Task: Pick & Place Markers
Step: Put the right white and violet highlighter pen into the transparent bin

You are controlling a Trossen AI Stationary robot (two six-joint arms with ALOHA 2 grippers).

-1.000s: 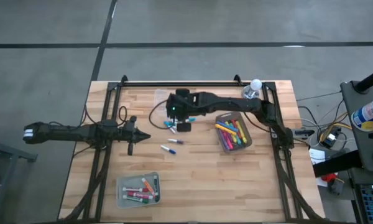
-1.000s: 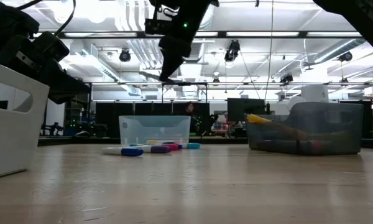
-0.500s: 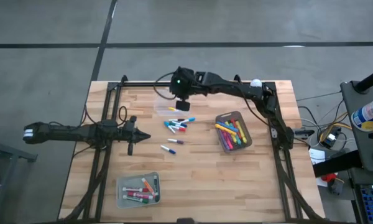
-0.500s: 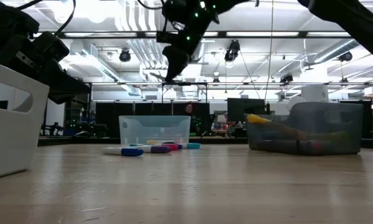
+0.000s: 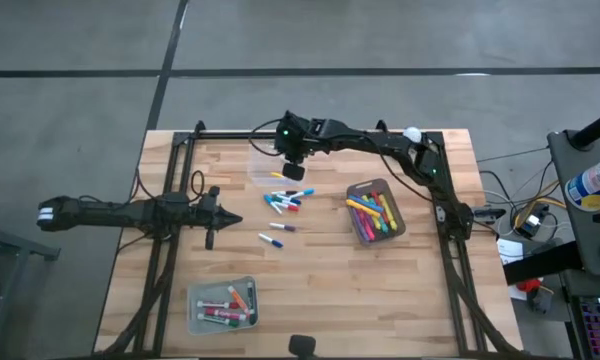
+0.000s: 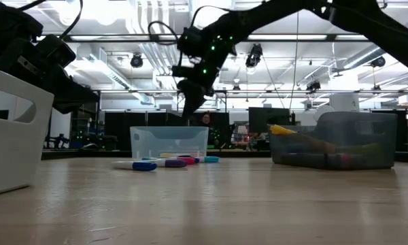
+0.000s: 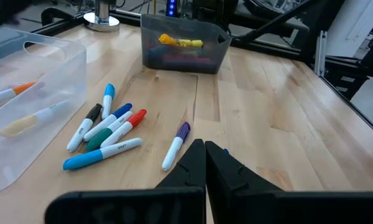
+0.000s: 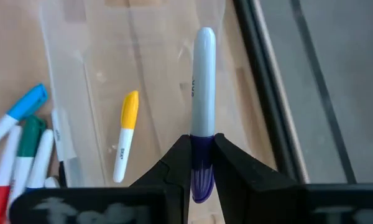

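My right gripper (image 5: 292, 171) hangs over the clear bin (image 5: 264, 166) near the table's far edge, shut on a white marker with a purple cap (image 8: 202, 81). In that bin lies a yellow-capped marker (image 8: 125, 134). Several loose markers (image 5: 285, 199) lie on the table just near of the bin, and two more (image 5: 276, 234) lie closer to the middle. In the low view the right gripper (image 6: 189, 107) is above the clear bin (image 6: 168, 142). My left gripper (image 5: 223, 218) waits shut at the table's left, clear of everything, its closed fingers (image 7: 205, 168) pointing toward the loose markers (image 7: 105, 130). My right gripper pinches the marker's purple cap end (image 8: 201, 163) between its two fingers. The fingers slant down and lie along the marker, so its white body sticks out ahead of them. The marker is lifted clear, over the clear bin.
A grey bin (image 5: 374, 212) with several markers stands toward the right. Another bin (image 5: 223, 305) with several markers sits near the front left. A black frame rail (image 5: 310, 133) runs along the far edge, just beyond the clear bin.
My right gripper has carried the marker from above the loose markers toward the table's far edge and somewhat down, ending over the clear bin. It stayed shut on the marker and rolled a little on the way.
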